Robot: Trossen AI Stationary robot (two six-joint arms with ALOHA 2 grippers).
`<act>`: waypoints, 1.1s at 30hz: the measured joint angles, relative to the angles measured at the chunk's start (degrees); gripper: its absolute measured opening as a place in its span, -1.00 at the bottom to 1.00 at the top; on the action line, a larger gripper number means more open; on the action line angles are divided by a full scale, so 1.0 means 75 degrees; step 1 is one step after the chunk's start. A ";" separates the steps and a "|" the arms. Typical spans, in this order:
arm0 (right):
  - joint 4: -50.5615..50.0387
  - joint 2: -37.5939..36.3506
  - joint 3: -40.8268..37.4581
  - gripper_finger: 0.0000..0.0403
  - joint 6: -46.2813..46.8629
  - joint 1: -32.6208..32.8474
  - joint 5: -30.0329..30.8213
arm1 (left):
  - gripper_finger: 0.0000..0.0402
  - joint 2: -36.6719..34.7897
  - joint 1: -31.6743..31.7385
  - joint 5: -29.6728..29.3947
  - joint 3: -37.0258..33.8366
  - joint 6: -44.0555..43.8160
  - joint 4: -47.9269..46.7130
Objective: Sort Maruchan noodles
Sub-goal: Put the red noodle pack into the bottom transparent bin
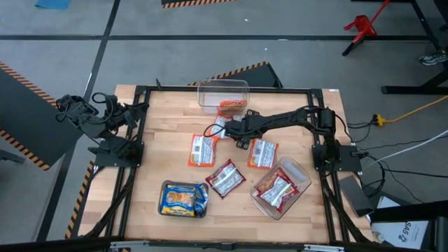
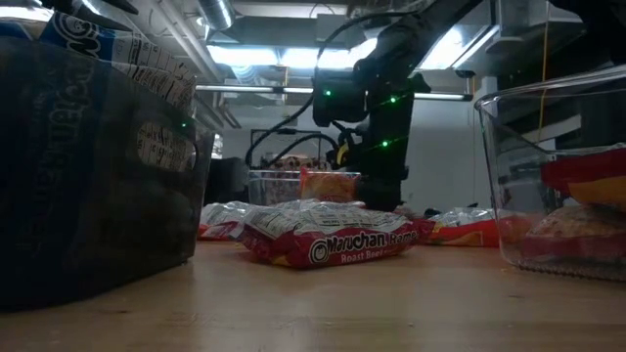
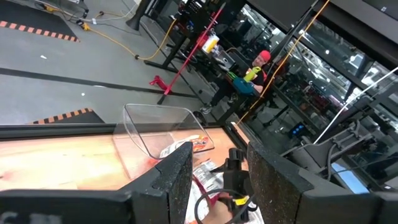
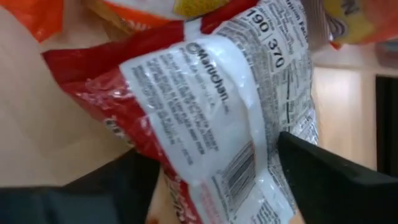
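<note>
Five loose packets point(image 1: 225, 178); three tubs point(image 1: 222, 94)

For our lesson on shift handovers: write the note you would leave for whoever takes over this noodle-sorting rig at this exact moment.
Right gripper: reached across the table centre, fingers either side of a red-and-white packet, below the far clear tub.
Left gripper: open, parked at the table's left edge.
Done: orange packets in the far tub; red packets in the near-right tub; blue-and-yellow packets in the near-left bin.
Left: four loose packets on the wood, left, centre, right and just below the far tub, plus the one at the right gripper.
</note>
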 joint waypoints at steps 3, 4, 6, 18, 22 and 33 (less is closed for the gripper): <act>-0.0089 0.0000 -0.0003 0.18 0.0242 0.0041 0.0071 | -0.27 0.0000 0.0002 0.0000 -0.0001 0.0005 0.0000; -0.0089 -0.0005 0.0000 0.07 0.0274 0.0043 0.0079 | -0.27 0.0000 0.0002 0.0000 -0.0001 0.0009 0.0000; -0.0124 -0.0049 0.0005 -0.14 0.0326 0.0080 -0.0028 | -0.27 0.0000 0.0000 0.0000 -0.0001 0.0009 0.0000; -0.1376 -0.1018 0.0535 -0.97 0.0512 0.0192 -0.1635 | -0.27 0.0000 0.0001 0.0052 -0.0001 0.0070 0.0000; -0.1894 -0.1518 0.1023 -0.99 0.0633 0.0192 -0.1847 | -0.27 0.0000 0.0001 0.0052 0.0000 0.0073 0.0000; -0.4020 -0.2865 0.2707 -1.00 0.1402 0.1304 -0.2445 | -0.27 0.0000 0.0002 0.0252 -0.0002 0.0074 -0.0233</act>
